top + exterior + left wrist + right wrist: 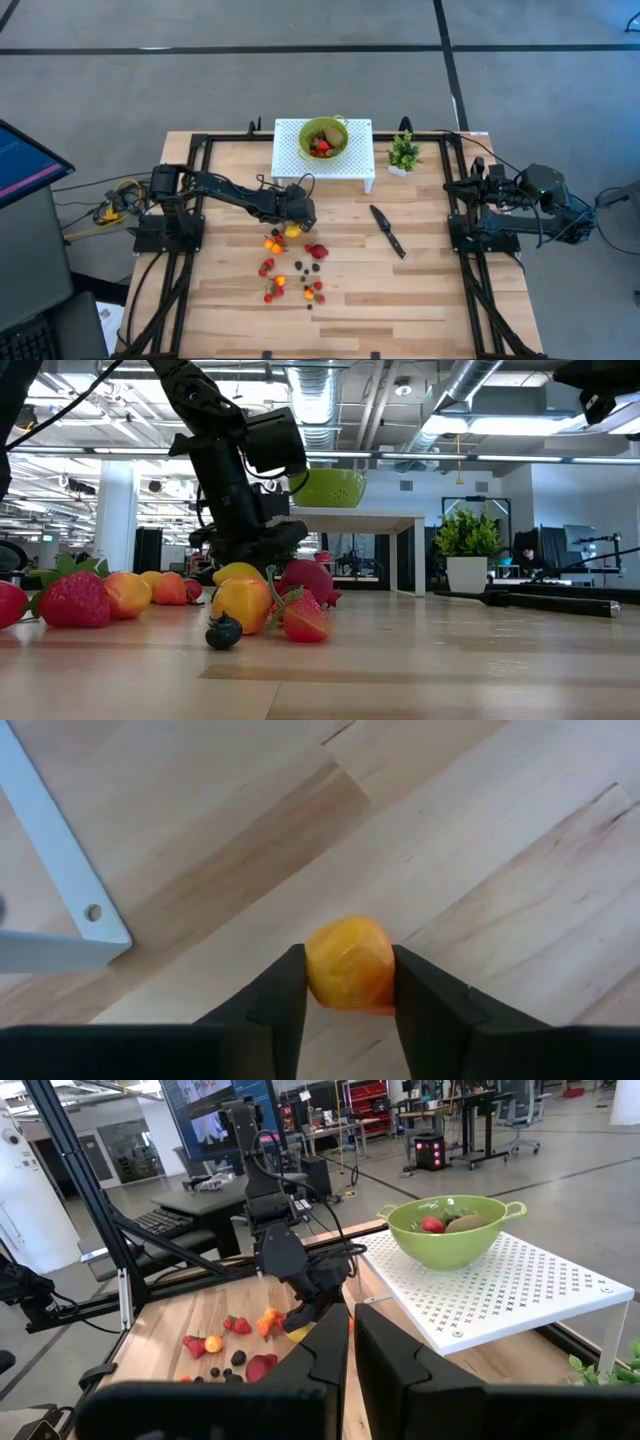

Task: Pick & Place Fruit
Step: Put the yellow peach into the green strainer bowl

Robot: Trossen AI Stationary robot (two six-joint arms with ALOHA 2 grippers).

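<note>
Two fingers of our left gripper are pinching a small orange-yellow fruit, one on each flank, down at the wooden table; we read this as the grasp step, fruit not yet lifted. In the high view the left gripper sits at the top of the scattered fruit pile, just in front of the white perforated stand that carries the green bowl, which already holds a few pieces. Next move, as we judge it: lift straight up to clear the stand's edge, carry over the bowl, release. Our right gripper is clenched empty, parked at the table's right edge near the black knife and potted plant.
</note>
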